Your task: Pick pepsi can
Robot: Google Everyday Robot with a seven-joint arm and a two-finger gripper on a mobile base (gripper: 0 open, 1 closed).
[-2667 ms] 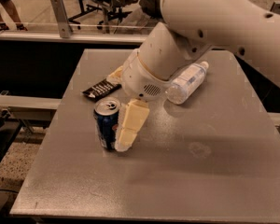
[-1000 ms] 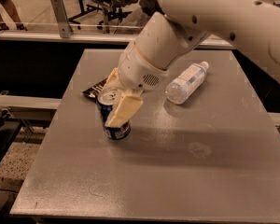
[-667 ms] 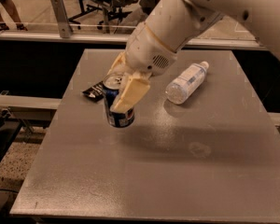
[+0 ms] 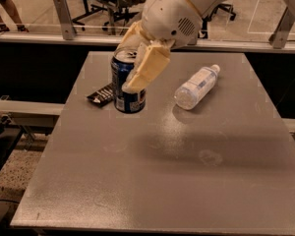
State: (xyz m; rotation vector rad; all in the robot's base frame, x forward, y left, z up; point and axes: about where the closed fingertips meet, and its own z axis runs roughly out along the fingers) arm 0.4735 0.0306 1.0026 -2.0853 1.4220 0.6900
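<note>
The pepsi can (image 4: pixel 124 85) is dark blue with a silver top. It hangs upright in the air above the left part of the grey table (image 4: pixel 157 156). My gripper (image 4: pixel 133 65) is shut on the pepsi can, with one cream finger (image 4: pixel 146 68) across its front and the other behind it. The white arm comes down from the upper right.
A clear plastic water bottle (image 4: pixel 196 86) lies on its side at the right of the can. A flat dark snack wrapper (image 4: pixel 101 95) lies on the table behind and left of the can. A railing and office chairs stand beyond the table's far edge.
My gripper closed on the pepsi can and lifted it off the table; can and arm have risen steadily.
</note>
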